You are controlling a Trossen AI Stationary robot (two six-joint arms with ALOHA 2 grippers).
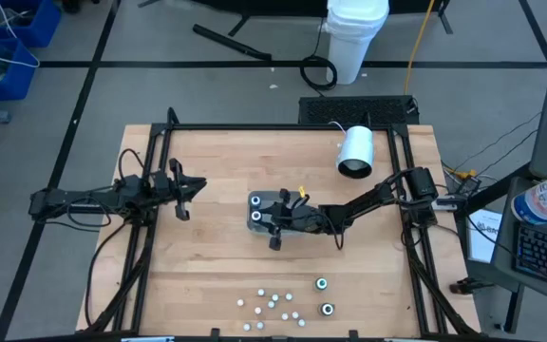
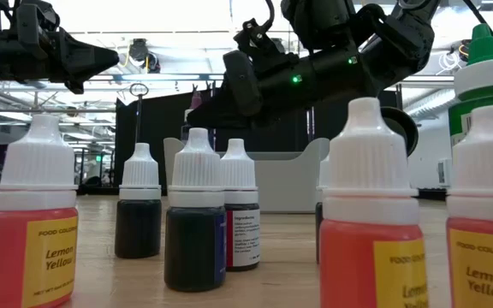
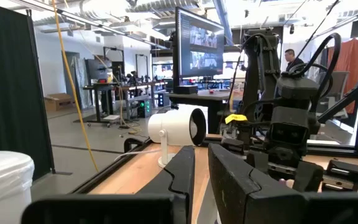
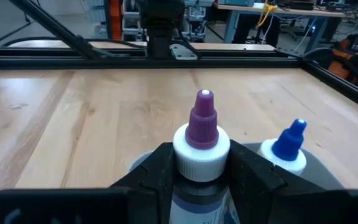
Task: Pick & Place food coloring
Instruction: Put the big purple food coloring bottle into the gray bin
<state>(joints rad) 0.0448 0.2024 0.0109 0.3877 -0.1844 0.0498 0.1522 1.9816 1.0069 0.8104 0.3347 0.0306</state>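
Observation:
A food coloring bottle with a purple tip and a white cap (image 4: 201,134) stands upright between the fingers of my right gripper (image 1: 275,226), over the grey tray (image 1: 254,198) at the table's middle. Beside it in the tray is a blue-tipped bottle (image 4: 289,146). Several more food coloring bottles (image 1: 273,302) stand on the wood near the front edge, two of them with teal tops (image 1: 322,283). The low view shows them close up (image 2: 195,222). My left gripper (image 1: 184,194) hovers at the table's left, slightly open, with nothing in it. My right gripper pinches the bottle between its two fingers at the white cap (image 4: 201,157), just under the purple tip. The fingers reach in about level from the table's right side. The bottle stays upright. Its body and base are hidden by the fingers, so whether it stands in the tray cannot be told.
A large white cylinder (image 1: 356,152) lies on the table at the far right. A white bucket (image 1: 356,33) stands on the floor beyond the far edge. Black frame rails (image 1: 150,247) run along the table's sides. Bare wood lies between the tray and the front bottles.

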